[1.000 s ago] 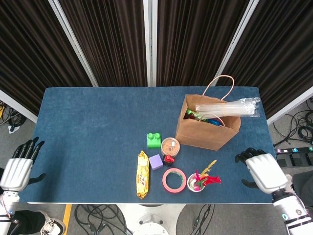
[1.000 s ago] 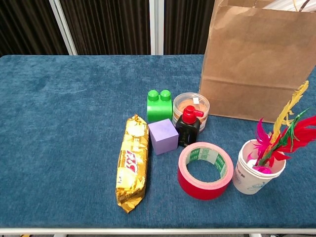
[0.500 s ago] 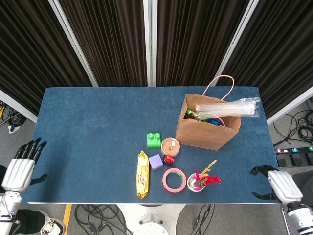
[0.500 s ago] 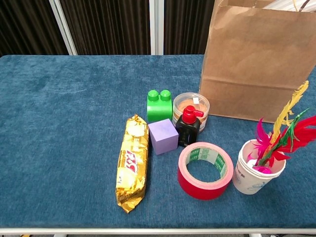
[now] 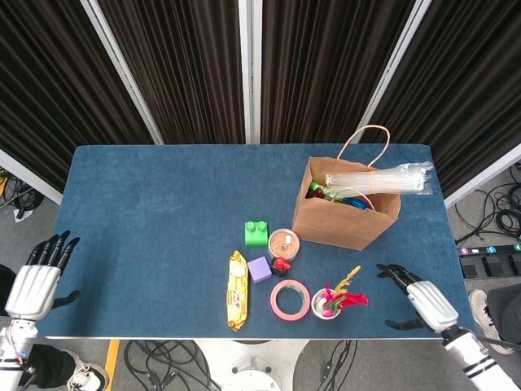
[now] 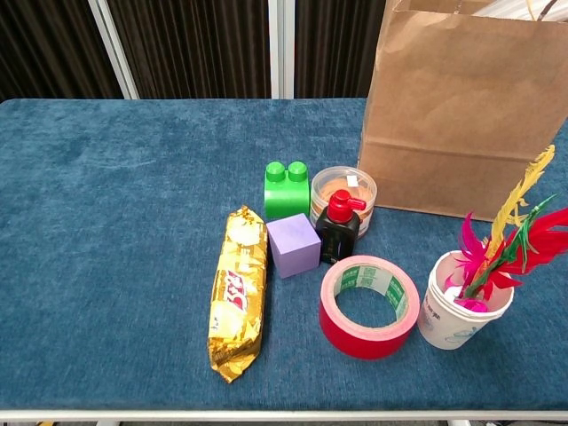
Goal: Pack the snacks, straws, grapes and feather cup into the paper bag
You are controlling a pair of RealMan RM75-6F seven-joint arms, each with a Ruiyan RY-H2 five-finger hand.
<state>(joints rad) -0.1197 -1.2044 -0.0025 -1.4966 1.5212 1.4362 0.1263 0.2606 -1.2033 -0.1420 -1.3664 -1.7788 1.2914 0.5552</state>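
Feather cup (image 5: 327, 304) sits just left of the empty, spread right robot hand (image 5: 422, 300); left robot hand (image 5: 34, 281), also open, is way farther.

dark pleated curtains (image 5: 179, 65) | white frame bars (image 5: 251, 69) | grey floor (image 5: 488, 216)
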